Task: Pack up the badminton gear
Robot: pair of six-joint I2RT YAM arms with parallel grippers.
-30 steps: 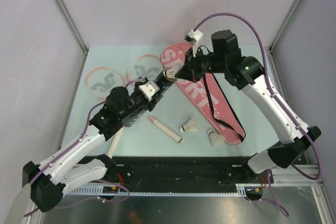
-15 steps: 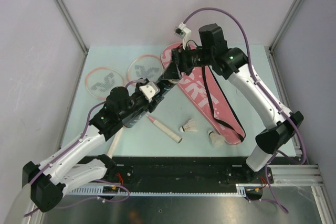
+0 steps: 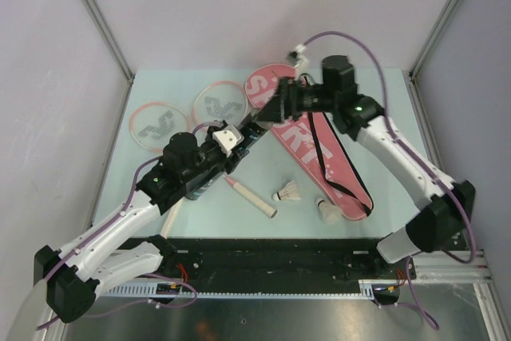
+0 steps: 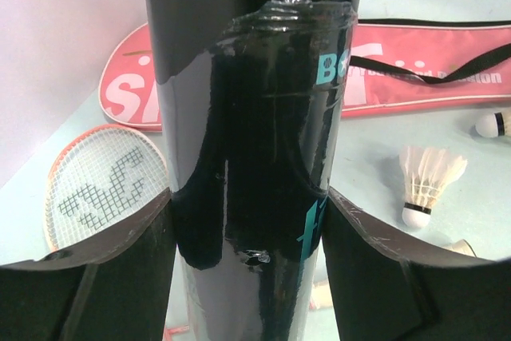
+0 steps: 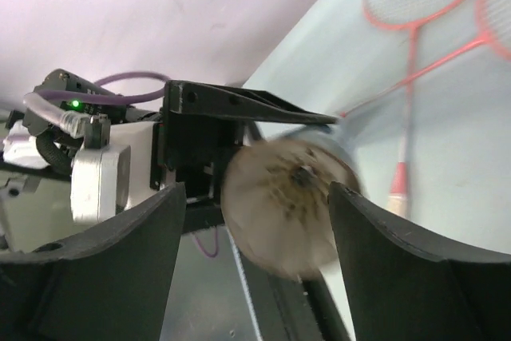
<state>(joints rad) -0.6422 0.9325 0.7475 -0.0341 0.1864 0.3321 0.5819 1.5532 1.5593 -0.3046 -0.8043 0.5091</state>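
My left gripper (image 3: 238,138) is shut on the black tube (image 3: 255,123), which it holds tilted up off the table toward the far right; its fingers press both sides of the tube (image 4: 255,157). My right gripper (image 3: 276,109) is open at the tube's upper end. That end is a blurred pale disc (image 5: 283,201) between its spread fingers. Two pink rackets (image 3: 218,105) lie at the far left. The pink SPORT bag (image 3: 307,145) lies on the right. Two shuttlecocks (image 3: 287,193) (image 3: 327,212) rest near the bag's near end.
One white racket handle (image 3: 252,198) lies across the table under the tube, the other (image 3: 172,213) near the left arm. The bag's black strap (image 3: 323,161) loops over the bag. The cell's walls enclose the table on three sides.
My right gripper has gone from shut to open at the tube's mouth, its arm swinging slightly left and back. The left arm and the tube have stayed still.
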